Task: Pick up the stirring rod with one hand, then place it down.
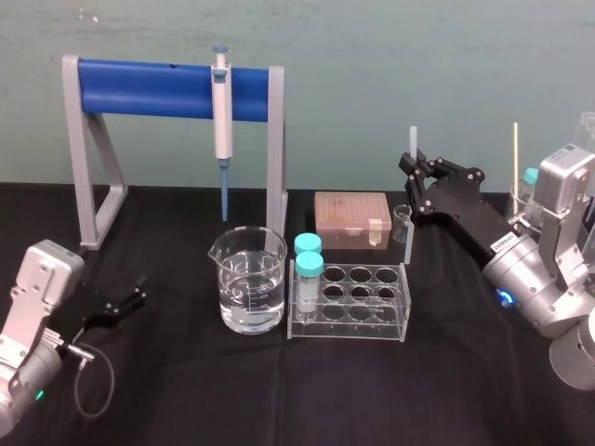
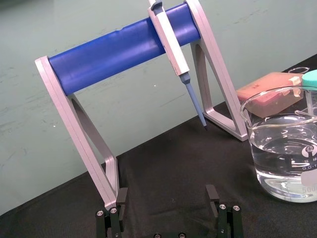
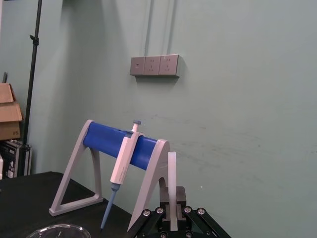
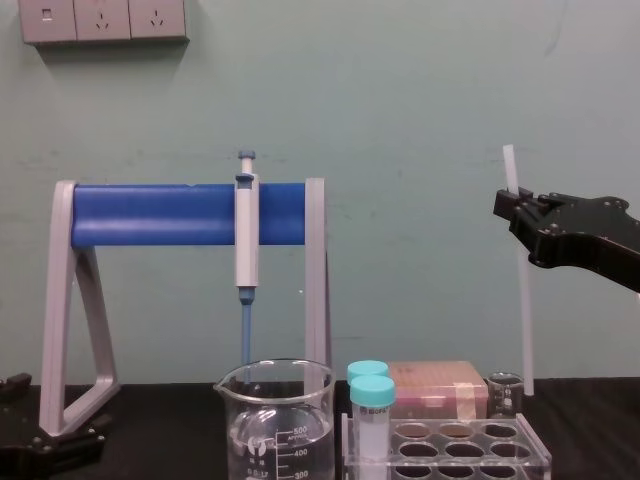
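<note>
Big glass beaker (image 1: pixel 249 293) sits front and centre, about half full of clear liquid. At its 3 o'clock is the clear tube rack (image 1: pixel 372 307), with two teal-capped tubes (image 1: pixel 308 269) in its left column. At the rack's 12 o'clock there's a closed pink box (image 1: pixel 351 220), and a tiny glass beaker (image 1: pixel 402 223) at the box's 3 o'clock. Can't tell what's in either.

The right gripper (image 1: pixel 411 167) is up in the air at roughly 2 o'clock from the rack, arm angled in from the right. Its fingers are pinched onto the stirring rod (image 4: pixel 524 320) near the rod's top end. The rod hangs upright beside the tiny beaker, and I can't tell if its tip touches the table.

The left gripper (image 2: pixel 166 198) is low at the beaker's 9 o'clock, fingers spread wide, holding nothing.
</note>
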`<state>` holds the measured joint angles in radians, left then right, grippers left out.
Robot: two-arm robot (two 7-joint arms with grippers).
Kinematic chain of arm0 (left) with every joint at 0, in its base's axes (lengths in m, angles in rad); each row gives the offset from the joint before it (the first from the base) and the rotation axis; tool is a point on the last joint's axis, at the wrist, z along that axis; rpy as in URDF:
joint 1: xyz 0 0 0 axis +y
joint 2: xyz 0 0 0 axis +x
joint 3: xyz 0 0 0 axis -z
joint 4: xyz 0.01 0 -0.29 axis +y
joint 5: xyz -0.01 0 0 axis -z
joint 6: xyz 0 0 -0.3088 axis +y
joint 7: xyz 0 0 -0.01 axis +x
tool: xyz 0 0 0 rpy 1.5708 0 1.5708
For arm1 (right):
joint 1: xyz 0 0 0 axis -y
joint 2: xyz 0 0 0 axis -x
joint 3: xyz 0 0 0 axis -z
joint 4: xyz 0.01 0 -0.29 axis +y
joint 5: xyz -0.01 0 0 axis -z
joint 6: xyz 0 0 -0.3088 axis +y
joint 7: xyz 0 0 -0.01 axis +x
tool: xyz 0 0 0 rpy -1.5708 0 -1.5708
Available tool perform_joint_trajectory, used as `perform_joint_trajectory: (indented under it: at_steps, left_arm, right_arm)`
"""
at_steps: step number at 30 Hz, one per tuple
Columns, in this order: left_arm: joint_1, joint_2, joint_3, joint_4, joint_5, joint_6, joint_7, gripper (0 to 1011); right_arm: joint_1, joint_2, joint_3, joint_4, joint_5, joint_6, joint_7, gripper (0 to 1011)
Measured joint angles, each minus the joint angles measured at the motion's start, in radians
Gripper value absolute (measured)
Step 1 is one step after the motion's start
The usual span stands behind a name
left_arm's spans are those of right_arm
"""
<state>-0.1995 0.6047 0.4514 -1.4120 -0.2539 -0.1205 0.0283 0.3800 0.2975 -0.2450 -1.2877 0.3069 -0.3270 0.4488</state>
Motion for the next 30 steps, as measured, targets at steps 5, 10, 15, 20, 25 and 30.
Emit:
perform_joint_trajectory:
  at_steps: [5, 10, 15, 20, 25, 30]
  left_arm:
    - [0.000, 0.000, 0.000, 0.000, 0.000, 0.000, 0.000, 1000]
    - [0.000, 0.000, 0.000, 0.000, 0.000, 0.000, 0.000, 1000]
    - [0.000, 0.000, 0.000, 0.000, 0.000, 0.000, 0.000, 1000]
    - [0.000, 0.000, 0.000, 0.000, 0.000, 0.000, 0.000, 1000]
    - [0.000, 0.000, 0.000, 0.000, 0.000, 0.000, 0.000, 1000]
    - [0.000, 0.000, 0.000, 0.000, 0.000, 0.000, 0.000, 1000]
  right_arm:
    - [0.000, 0.000, 0.000, 0.001, 0.000, 0.000, 0.000, 66]
    - [0.001, 0.000, 0.000, 0.001, 0.001, -0.001, 0.000, 66]
    - [0.001, 0.000, 0.000, 0.001, 0.001, -0.001, 0.000, 67]
    - [0.001, 0.000, 0.000, 0.001, 0.001, -0.002, 0.000, 66]
    - [0.001, 0.000, 0.000, 0.001, 0.001, -0.002, 0.001, 66]
    - [0.001, 0.000, 0.000, 0.001, 0.001, -0.002, 0.001, 67]
